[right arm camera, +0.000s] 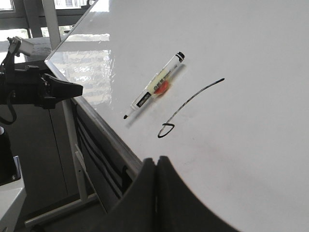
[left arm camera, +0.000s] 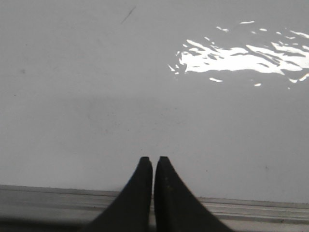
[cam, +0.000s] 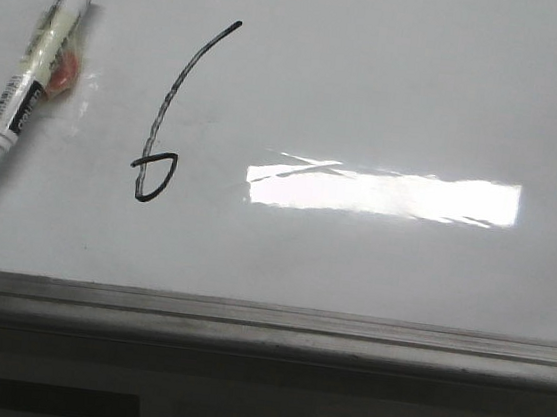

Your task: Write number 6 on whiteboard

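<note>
The number 6 (cam: 162,125) is drawn in thin black line on the whiteboard (cam: 393,91), a slanting stem with a small loop at its lower end. It also shows in the right wrist view (right arm camera: 186,106). The marker pen (cam: 30,75) lies uncapped on the board to the left of the 6, tip toward the near edge, with a yellow and orange piece on its barrel; it also shows in the right wrist view (right arm camera: 153,87). My left gripper (left arm camera: 153,160) is shut and empty above the board's near edge. My right gripper (right arm camera: 156,160) is shut and empty over the board's edge, apart from the pen.
The board's grey metal frame (cam: 265,323) runs along the near side. A bright rectangular glare (cam: 381,192) lies right of the 6. In the right wrist view the other arm (right arm camera: 36,87) hangs beyond the board's edge, above the stand's legs (right arm camera: 72,154) and the floor.
</note>
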{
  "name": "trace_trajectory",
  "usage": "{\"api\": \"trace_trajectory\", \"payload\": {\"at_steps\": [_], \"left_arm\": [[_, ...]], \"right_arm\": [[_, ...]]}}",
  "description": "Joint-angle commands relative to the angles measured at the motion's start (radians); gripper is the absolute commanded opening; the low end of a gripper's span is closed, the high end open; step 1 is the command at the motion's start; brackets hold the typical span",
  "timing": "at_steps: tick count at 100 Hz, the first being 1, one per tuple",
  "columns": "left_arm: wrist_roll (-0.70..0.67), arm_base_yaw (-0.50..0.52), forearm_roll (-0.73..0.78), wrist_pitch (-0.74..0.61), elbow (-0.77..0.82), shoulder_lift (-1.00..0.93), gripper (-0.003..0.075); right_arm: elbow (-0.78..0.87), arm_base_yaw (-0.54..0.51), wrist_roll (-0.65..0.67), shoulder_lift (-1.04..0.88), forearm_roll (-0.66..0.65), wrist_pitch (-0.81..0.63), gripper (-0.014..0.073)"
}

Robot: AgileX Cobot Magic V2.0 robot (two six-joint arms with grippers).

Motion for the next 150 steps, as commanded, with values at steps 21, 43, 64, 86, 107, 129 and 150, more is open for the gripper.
{"api": "trace_trajectory", "payload": {"at_steps": [21,43,64,86,107,129,150], "left_arm": [[-0.011,0.002,-0.008,-0.069,0.024,-0.028,-0.002],[-0.011,0.002,-0.008,-0.069,0.024,-0.028,-0.002],[-0.011,0.002,-0.008,-0.069,0.024,-0.028,-0.002],[-0.011,0.002,-0.008,-0.069,0.024,-0.028,-0.002],[-0.011,0.002,-0.008,-0.069,0.024,-0.028,-0.002],[-0.011,0.002,-0.008,-0.069,0.024,-0.028,-0.002],[-0.011,0.002,-0.008,-0.069,0.024,-0.028,-0.002]], "right_arm": [[-0.013,-0.268,-0.012,0.007,-0.008,-0.087,-0.0065],[-0.013,-0.607,-0.012,0.007,-0.008,-0.087,-0.0065],[-0.003,-0.838,-0.012,0.001,-0.008,-0.087,-0.0065],[0.124,-0.854,0.049,-0.206,-0.169,-0.085,-0.0065],[0.231,-0.951,0.169,-0.329,-0.197,0.0,-0.0065],[0.231,-0.979,0.169,-0.34,-0.195,0.286,-0.0065],[0.231,-0.979,0.169,-0.34,-0.195,0.306,-0.0065]]}}
